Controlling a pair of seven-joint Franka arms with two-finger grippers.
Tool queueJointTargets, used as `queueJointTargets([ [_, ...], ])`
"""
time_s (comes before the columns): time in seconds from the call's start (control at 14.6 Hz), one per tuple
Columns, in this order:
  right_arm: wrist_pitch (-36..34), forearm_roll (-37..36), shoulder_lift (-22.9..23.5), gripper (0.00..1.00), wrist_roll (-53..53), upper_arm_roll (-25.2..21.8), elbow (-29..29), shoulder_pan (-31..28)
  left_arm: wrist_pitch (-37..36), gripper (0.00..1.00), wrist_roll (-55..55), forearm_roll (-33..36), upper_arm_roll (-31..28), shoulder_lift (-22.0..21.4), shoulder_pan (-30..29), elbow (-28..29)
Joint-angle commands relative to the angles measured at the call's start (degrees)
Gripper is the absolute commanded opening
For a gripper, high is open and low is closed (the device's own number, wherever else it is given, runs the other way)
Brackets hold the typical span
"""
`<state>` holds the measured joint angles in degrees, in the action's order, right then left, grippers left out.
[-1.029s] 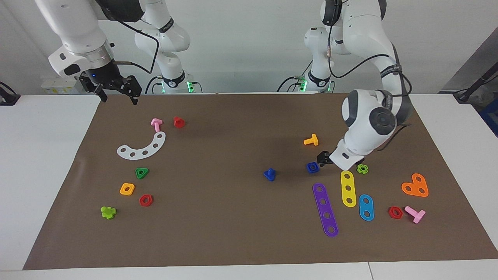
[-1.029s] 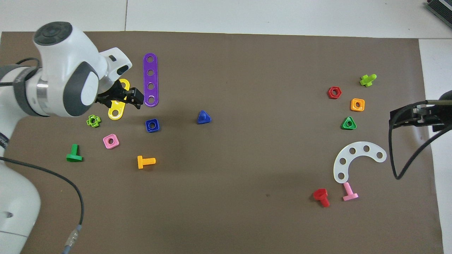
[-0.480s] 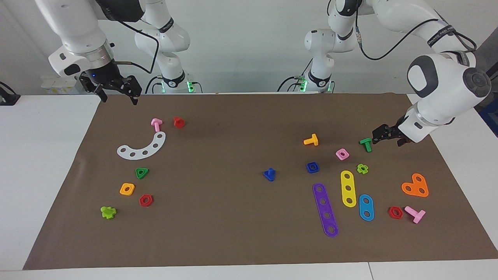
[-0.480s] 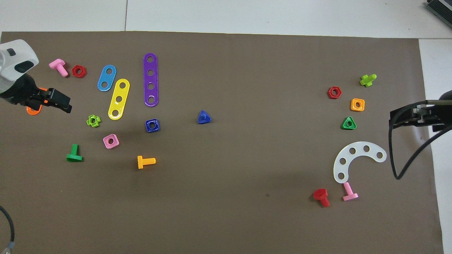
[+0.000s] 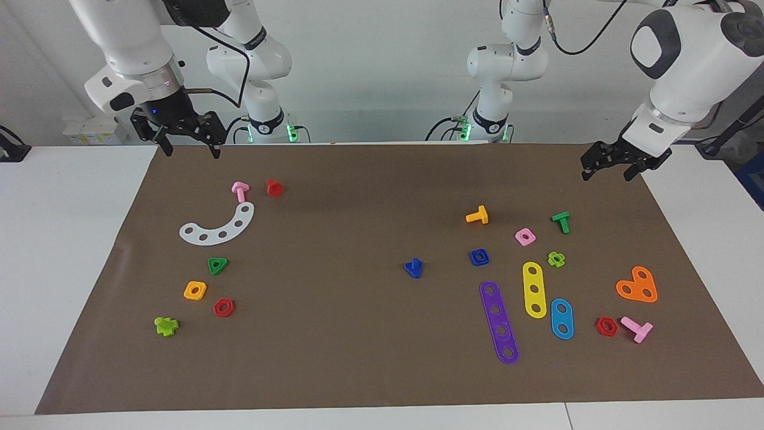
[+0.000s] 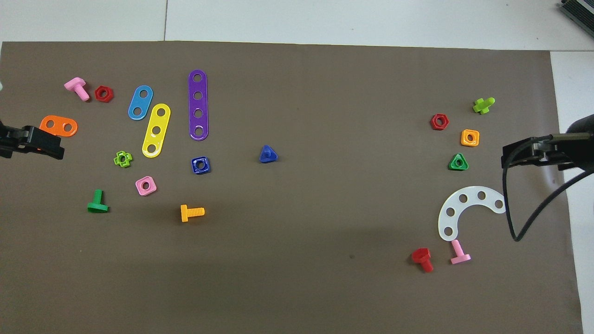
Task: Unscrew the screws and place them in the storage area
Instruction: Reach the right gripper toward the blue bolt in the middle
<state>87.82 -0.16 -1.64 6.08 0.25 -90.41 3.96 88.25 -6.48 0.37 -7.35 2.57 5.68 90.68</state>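
Observation:
The blue bolt stands on its triangular head near the middle of the brown mat; it also shows in the overhead view. The blue square nut lies apart from it, toward the left arm's end, and shows in the overhead view too. My left gripper is open and empty, raised over the mat's edge at the left arm's end. My right gripper is open and empty, raised over the mat's edge at the right arm's end.
Around the blue nut lie a purple strip, a yellow strip, a pink nut, an orange bolt, a green bolt and an orange plate. At the right arm's end lie a white curved strip, a green triangular nut and other nuts and bolts.
My left gripper has lifted away from the blue nut and swung back to the left arm's end of the mat. The nut stays where it was. The right gripper shifted slightly.

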Motion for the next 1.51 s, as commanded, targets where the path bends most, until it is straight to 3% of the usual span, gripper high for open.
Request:
queueJointTargets([
  [0.0, 6.02, 2.97, 1.28, 1.00, 4.69, 0.46, -3.01, 4.98, 1.21, 1.00, 3.57, 2.00, 0.05, -2.22, 1.26, 3.28],
  [0.14, 9.72, 2.89, 7.06, 1.00, 11.99, 0.54, -0.39, 10.52, 1.74, 1.00, 4.89, 2.09, 0.14, -2.22, 1.53, 3.10],
  [0.48, 21.40, 1.66, 28.41, 1.00, 32.82, 0.37, 14.20, 25.20, 4.38, 1.00, 3.93, 1.92, 0.32, -2.22, 1.44, 3.10],
  [0.69, 28.10, -1.84, 33.96, 1.00, 36.28, 0.46, 14.56, 30.39, 6.05, 1.00, 4.02, 1.92, 0.32, -2.13, 1.35, 3.19],
  [1.03, 39.17, -4.31, 40.75, 1.00, 37.60, 0.54, 14.83, 31.29, 5.35, 1.00, 4.37, 1.92, 0.23, -2.22, 0.92, 3.28],
  [1.17, 43.29, -4.76, 41.28, 0.87, 37.51, 0.54, 13.69, 31.55, 5.35, 1.00, 4.46, 1.92, -0.12, -2.22, 0.56, 3.28],
  [1.44, 43.75, -4.76, 40.84, 0.51, 36.90, 0.63, 11.23, 32.86, 5.26, 1.00, 4.46, 1.92, -0.30, -2.22, 0.30, 3.28],
])
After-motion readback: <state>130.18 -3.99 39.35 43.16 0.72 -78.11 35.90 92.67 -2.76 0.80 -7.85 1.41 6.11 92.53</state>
